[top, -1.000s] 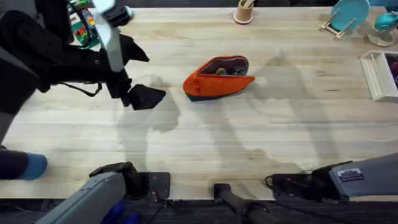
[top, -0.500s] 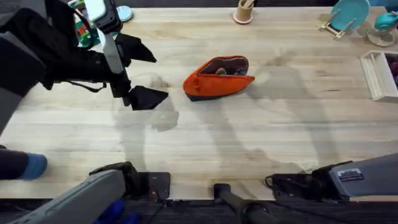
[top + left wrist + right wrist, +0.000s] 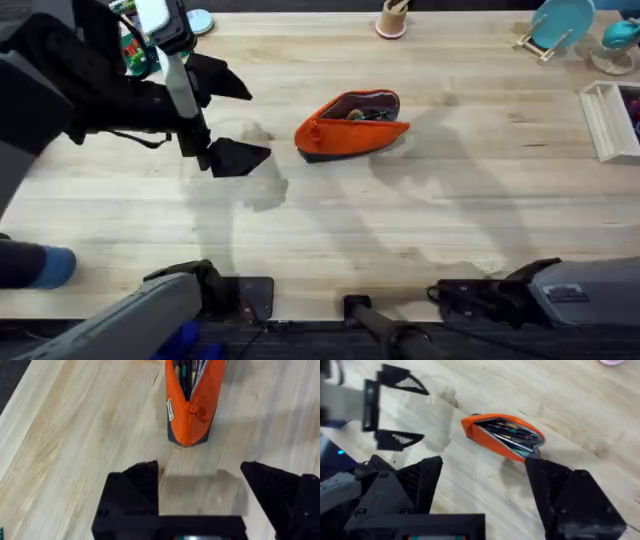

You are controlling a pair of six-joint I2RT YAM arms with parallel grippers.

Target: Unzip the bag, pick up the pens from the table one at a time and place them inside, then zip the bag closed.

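Since half a second ago the right pincer has moved sideways. The left pincer (image 3: 228, 118) hangs wide open, empty, left of the unzipped bag (image 3: 350, 124) mid-desk (image 3: 400, 230). The right wrist view reveals pens (image 3: 512, 435) inside; the right pincer (image 3: 485, 477) gapes empty.

Pouch lying near the middle of the table, arms standing off to either side

The small orange fabric pencil pouch (image 3: 351, 125) is lying just above the centre of the overhead frame on the large light wooden plank table (image 3: 400, 220), with slim pens (image 3: 512, 434) sitting inside its open top. The black left gripper (image 3: 228, 118) is hovering to the pouch's left, jaws spread, well apart from it. The black right gripper (image 3: 482, 495) is hanging with fingers parted, the pouch lying beyond them.
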